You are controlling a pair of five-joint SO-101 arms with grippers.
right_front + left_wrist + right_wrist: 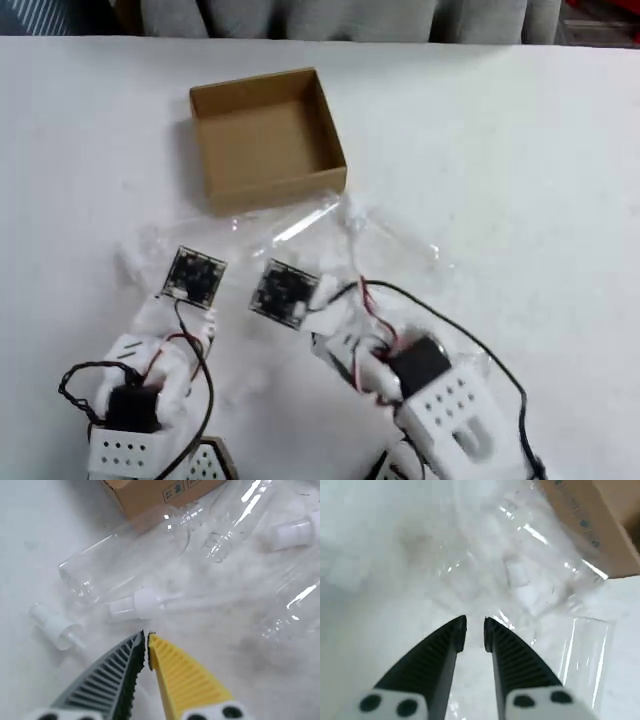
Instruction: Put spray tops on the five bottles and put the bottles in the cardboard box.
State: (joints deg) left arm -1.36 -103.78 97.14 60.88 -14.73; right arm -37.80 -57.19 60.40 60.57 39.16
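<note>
Where the cardboard box (pixel 268 135) sits, white table (pixel 520 150) | grey fabric (pixel 330 18) behind

You've got one cardboard box (pixel 265 135). In the left wrist view you can count three clear bottles (pixel 125 555) (pixel 235 517) (pixel 295 607) and three white spray tops (pixel 55 627) (pixel 140 604) (pixel 292 532).

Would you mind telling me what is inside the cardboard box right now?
From the high view, the cardboard box shows only its bare brown floor, with nothing lying on it. The strip just behind its near wall is hidden.
</note>
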